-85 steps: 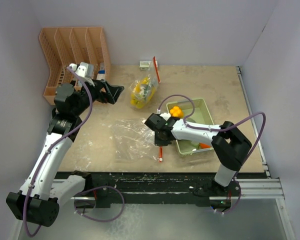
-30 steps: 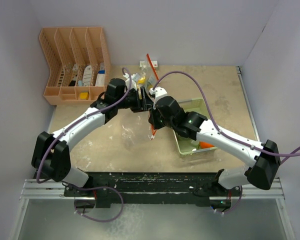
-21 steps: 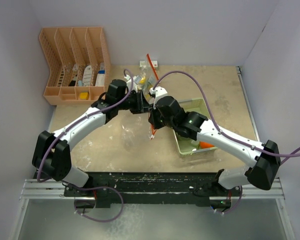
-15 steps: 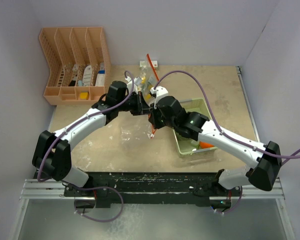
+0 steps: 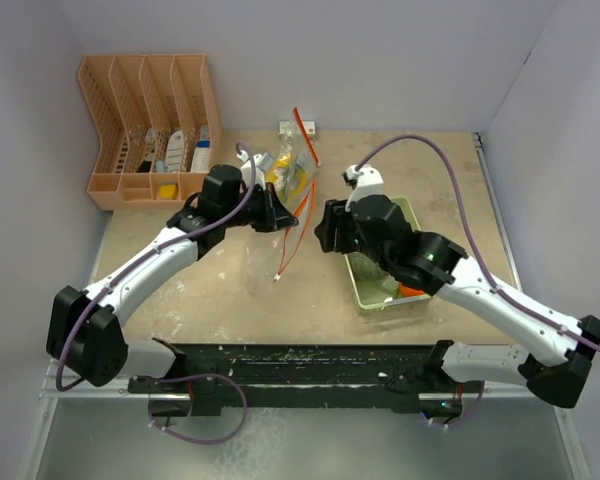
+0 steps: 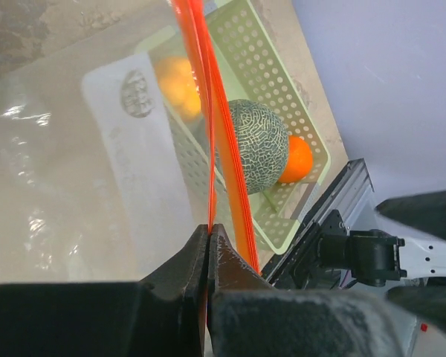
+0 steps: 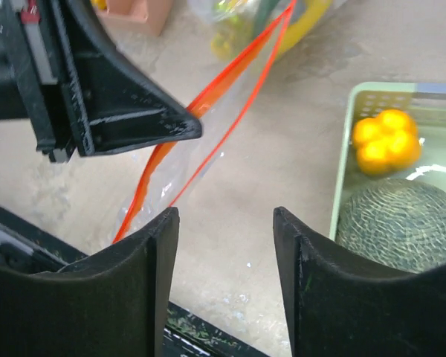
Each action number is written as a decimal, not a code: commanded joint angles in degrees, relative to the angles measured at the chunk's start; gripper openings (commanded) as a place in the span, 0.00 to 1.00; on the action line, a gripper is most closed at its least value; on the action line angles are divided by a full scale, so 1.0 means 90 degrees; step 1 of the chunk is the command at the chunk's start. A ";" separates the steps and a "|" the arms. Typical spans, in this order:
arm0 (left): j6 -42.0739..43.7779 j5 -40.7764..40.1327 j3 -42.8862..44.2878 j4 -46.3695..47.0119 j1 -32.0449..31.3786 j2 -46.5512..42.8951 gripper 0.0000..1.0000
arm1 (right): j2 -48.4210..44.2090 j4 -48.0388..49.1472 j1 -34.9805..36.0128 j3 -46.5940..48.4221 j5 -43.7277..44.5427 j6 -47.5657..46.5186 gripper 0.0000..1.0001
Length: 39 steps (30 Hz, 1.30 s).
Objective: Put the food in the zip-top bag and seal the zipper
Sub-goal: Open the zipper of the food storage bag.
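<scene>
My left gripper (image 5: 277,212) (image 6: 209,229) is shut on one lip of the zipper (image 6: 208,126) (image 5: 293,235), and the clear zip-top bag (image 5: 268,258) (image 7: 201,141) hangs from it with its mouth slightly parted. To the right, my right gripper (image 5: 325,228) (image 7: 227,223) stands open and holds nothing. The grey-green melon (image 6: 249,145) (image 7: 405,219), the orange-yellow pepper (image 7: 386,140) and the small orange fruit (image 6: 296,158) (image 5: 410,290) lie in the pale green basket (image 5: 372,298). A yellow banana bunch (image 5: 288,178) lies behind the bag under clear plastic.
The peach slotted organiser (image 5: 150,120) with small packets stands at the back left. A second red strip (image 5: 305,130) and a small white box (image 5: 290,128) lie by the back wall. The right arm reaches over the basket.
My right gripper has let go of the zipper, opened and drawn back to the right. The left gripper has come down and shut on the zipper lip, and the bag now hangs from it alone.
</scene>
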 commanded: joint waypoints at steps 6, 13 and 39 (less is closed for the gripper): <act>-0.0001 -0.0049 0.0054 0.0155 0.0011 -0.0493 0.00 | 0.0024 -0.0627 -0.0087 0.0397 0.0532 0.0870 0.59; -0.0073 -0.0039 0.0175 0.0108 0.0012 -0.0539 0.00 | 0.0650 -0.0089 -0.0132 0.0623 -0.0024 0.1241 0.60; -0.0041 -0.0320 -0.0045 -0.0017 0.0003 -0.0942 0.00 | 0.0471 0.0589 -0.0169 0.0412 -0.0263 0.2004 0.52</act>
